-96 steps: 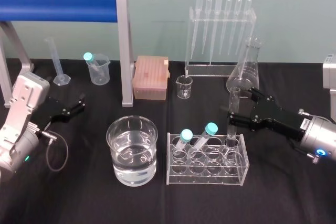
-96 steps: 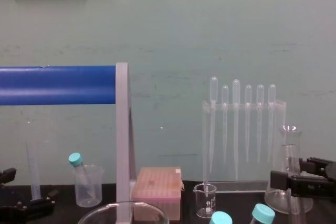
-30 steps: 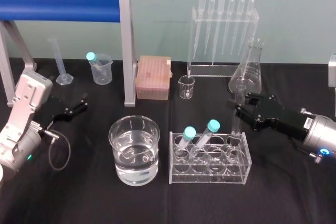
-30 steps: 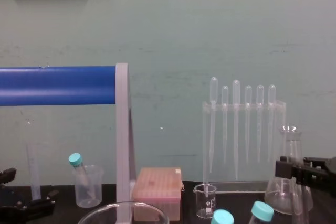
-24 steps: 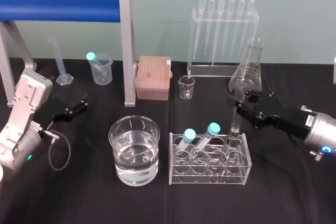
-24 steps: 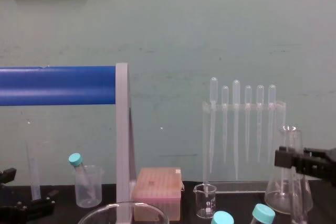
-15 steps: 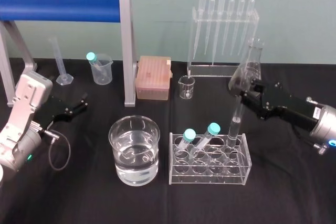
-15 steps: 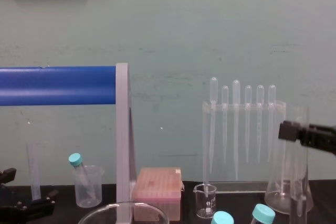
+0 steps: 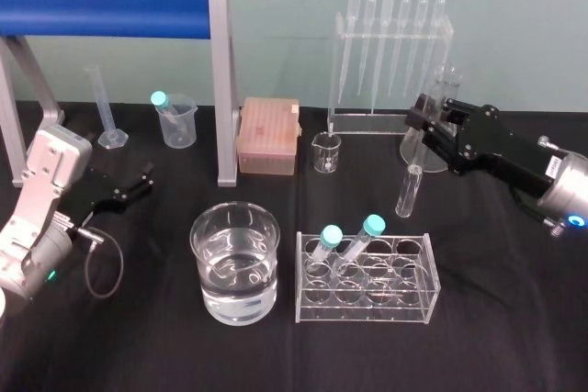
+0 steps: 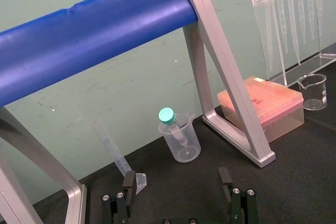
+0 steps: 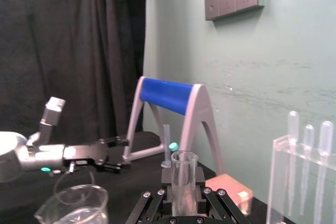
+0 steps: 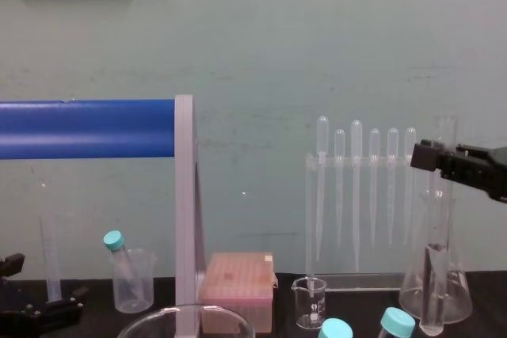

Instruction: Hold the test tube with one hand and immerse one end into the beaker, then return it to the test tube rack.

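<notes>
My right gripper [image 9: 424, 126] is shut on the test tube [image 9: 408, 192], a clear open-topped glass tube that hangs slightly tilted in the air behind the rack's right end. In the right wrist view the test tube [image 11: 183, 174] stands upright between both fingers. The clear test tube rack [image 9: 366, 280] sits at front centre and holds two teal-capped tubes. To its left stands the beaker [image 9: 233, 262], wide and partly filled with water. At the far left, my left gripper [image 9: 129, 188] rests open near the table with nothing between its fingers [image 10: 128, 182].
A pipette stand [image 9: 390, 52] and a conical flask [image 12: 459, 290] stand behind the right gripper. A small glass beaker [image 9: 323, 153], a pink tip box [image 9: 268, 135], a plastic beaker holding a capped tube [image 9: 175, 119] and a graduated cylinder [image 9: 103, 107] line the back. A blue bar frame [image 9: 110, 6] spans the left.
My right gripper has risen, lifting the test tube out of the rack's back right hole until its lower end hangs free. The left arm has stayed still.
</notes>
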Controlling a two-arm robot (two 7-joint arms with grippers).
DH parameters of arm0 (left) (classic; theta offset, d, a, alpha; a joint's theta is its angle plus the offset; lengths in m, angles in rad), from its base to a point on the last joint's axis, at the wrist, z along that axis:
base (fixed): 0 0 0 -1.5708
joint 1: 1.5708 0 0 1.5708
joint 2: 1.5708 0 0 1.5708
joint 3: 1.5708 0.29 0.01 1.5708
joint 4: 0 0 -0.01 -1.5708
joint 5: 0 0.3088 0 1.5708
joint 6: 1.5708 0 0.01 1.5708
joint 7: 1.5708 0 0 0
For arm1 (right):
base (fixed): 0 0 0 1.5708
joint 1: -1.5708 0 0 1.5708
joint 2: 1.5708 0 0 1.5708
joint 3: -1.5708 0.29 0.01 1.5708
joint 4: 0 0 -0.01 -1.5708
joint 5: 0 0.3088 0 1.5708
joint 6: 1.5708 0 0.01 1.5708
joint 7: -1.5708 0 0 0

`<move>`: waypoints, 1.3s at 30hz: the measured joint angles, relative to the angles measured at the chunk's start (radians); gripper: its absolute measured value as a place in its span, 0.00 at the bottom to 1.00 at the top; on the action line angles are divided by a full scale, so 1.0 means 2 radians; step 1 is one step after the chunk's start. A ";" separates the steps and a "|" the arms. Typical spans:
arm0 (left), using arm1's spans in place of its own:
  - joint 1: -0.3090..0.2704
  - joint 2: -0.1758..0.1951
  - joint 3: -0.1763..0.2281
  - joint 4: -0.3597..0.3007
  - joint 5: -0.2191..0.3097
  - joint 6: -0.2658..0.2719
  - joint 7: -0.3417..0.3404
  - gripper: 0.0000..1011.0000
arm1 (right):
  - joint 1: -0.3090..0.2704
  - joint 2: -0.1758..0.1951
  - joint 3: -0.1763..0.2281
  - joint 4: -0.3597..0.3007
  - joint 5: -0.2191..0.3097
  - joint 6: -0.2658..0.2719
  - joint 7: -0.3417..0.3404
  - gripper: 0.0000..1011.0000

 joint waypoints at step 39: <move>0.000 0.000 0.000 0.000 0.000 0.000 0.000 0.99 | 0.014 -0.016 -0.006 0.029 -0.019 -0.003 -0.011 0.25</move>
